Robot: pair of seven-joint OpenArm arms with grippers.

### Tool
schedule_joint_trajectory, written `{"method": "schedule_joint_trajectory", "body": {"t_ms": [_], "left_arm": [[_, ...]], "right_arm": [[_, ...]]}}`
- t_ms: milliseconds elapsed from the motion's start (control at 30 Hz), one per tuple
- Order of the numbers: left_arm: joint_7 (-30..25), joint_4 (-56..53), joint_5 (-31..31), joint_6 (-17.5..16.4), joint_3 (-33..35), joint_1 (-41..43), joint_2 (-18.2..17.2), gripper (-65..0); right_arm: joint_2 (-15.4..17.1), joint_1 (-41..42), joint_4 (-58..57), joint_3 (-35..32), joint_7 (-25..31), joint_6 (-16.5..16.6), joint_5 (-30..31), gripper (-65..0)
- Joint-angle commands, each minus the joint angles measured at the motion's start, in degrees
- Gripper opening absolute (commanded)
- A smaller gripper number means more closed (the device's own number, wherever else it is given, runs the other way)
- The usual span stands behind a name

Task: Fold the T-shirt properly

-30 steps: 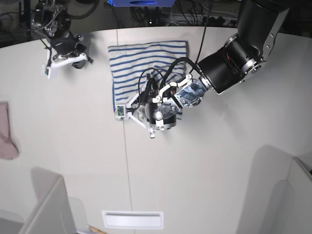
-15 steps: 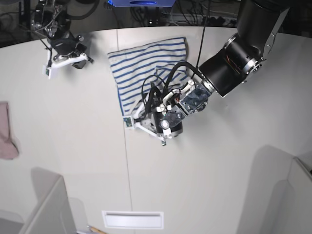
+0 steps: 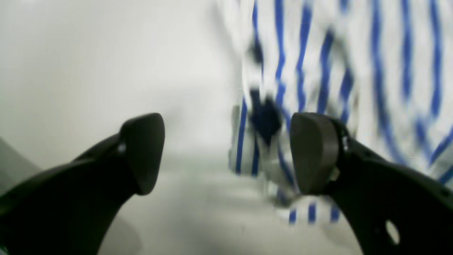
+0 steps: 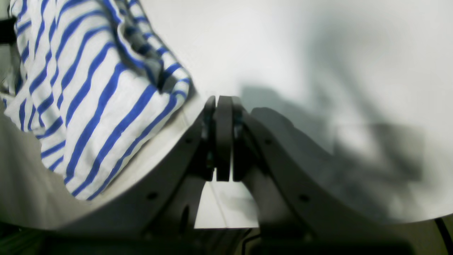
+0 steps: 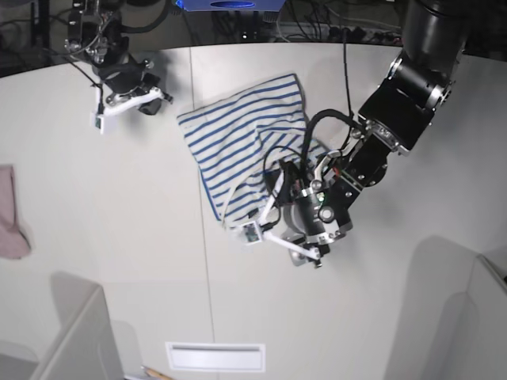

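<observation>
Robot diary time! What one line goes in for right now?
left gripper: open, at shirt edge | right gripper: shut, empty, beside shirt | shirt: rumpled on table | pink cloth: table edge

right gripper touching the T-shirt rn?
Apart. The right wrist view shows the right gripper shut, with bare table between its fingertips and the T-shirt corner to its left. The base view agrees: the gripper sits clear of the shirt.

We see a white tabletop (image 5: 119, 261) with a seam down its middle, a pink cloth (image 5: 11, 212) at left, dark cables (image 5: 317, 28) far behind.
</observation>
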Motion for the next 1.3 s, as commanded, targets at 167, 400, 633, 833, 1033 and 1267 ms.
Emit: {"method": "schedule_joint_trajectory", "body": {"t_ms": [167,400,633,833,1033,1267], "left_arm": [[-0.51,8.17,-0.10,-3.75,-0.68,2.07,-7.39,-53.2],[-0.51,8.96,-0.10,-6.91,-0.77,6.38,-13.81,-55.1],[-0.59,9.23,-2.21,-8.01,-8.42,11.57,-13.81,-27.8],[-0.51,8.35,-9.15,-8.01,-11.41,11.83,-13.72,-27.8],[-0.51,0.70,-14.51,-8.01,-11.41,11.39,-11.17,-29.9],[-0.68,-2.20,-19.88,-8.01,-11.58,11.13,-10.29,-34.6]], "right_arm": [[0.19,0.54,0.79,-0.03,0.94,0.62,0.29,-65.0],[0.02,0.54,0.70,-0.03,0.94,0.62,0.29,-65.0],[-0.16,0.54,0.70,-0.03,0.94,0.62,0.29,-65.0],[-0.16,0.46,0.70,-0.03,0.94,0.62,0.29,-65.0],[-0.16,0.37,0.70,-0.12,0.94,0.62,0.29,-65.0],[-0.07,0.46,0.61,-0.12,0.94,0.62,0.29,-65.0]]}}
